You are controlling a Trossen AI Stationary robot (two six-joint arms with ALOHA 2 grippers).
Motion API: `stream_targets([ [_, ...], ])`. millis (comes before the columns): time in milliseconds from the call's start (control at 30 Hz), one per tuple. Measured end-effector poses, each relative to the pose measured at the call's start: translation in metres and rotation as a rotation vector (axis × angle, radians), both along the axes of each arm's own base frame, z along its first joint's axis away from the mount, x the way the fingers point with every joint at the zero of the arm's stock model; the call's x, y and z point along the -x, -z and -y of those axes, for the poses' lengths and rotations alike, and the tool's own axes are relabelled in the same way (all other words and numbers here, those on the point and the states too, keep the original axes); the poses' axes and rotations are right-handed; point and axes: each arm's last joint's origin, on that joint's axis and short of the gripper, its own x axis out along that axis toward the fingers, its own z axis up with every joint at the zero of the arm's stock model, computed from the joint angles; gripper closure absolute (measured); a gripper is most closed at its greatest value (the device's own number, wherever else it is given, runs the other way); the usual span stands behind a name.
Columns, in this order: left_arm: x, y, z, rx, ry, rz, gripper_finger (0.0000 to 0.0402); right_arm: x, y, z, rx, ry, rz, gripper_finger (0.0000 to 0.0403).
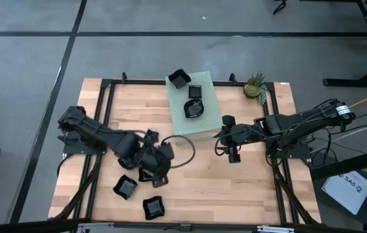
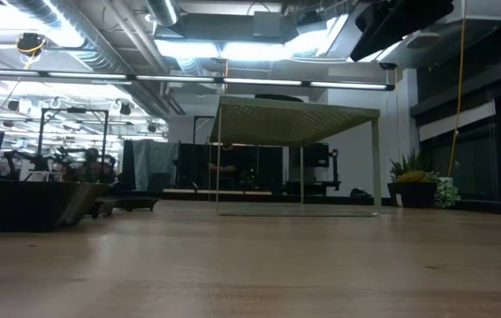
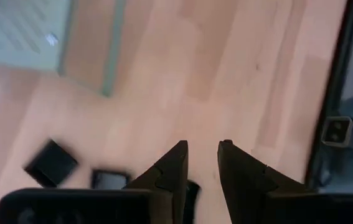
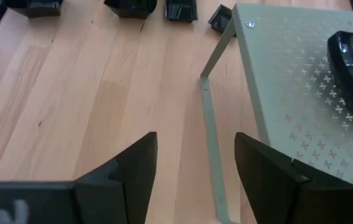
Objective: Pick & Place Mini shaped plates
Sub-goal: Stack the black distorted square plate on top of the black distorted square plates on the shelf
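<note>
The mini shaped plates are small glossy black dishes. Three of them (image 1: 195, 109) rest on top of a pale green perforated stand (image 1: 204, 123) at the table's far middle. Several more (image 1: 125, 187) lie on the wood near the front left, and three of these (image 3: 50, 163) show in the left wrist view. My left gripper (image 3: 202, 149) hovers open above the bare wood beside these plates, with nothing between its fingers. My right gripper (image 4: 195, 162) hangs open over the table by the stand's near edge (image 4: 208, 118), also with nothing between its fingers.
A small potted plant (image 1: 255, 85) stands at the far right corner. Black frame rails (image 1: 105, 110) run along the table's sides. Bare wood lies between the stand and the front edge. In the low view the stand (image 2: 299, 115) rises on thin legs.
</note>
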Motion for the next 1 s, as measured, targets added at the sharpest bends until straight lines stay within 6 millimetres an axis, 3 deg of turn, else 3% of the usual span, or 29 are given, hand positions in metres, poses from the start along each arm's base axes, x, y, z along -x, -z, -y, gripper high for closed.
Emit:
stream_targets([
  [300,0.025,0.011,0.033,0.056,-0.074,-0.079,0.0323,-0.001,-0.001,0.000,-0.006,0.001,0.018,0.0191],
  [567,0.041,0.044,0.056,0.043,-0.086,-0.143,0.0322,-0.001,-0.002,0.000,-0.026,0.019,0.024,0.0191],
  [1000,0.046,0.101,0.064,0.032,0.014,-0.187,0.0318,-0.002,-0.003,-0.001,-0.033,0.021,0.039,0.0191],
])
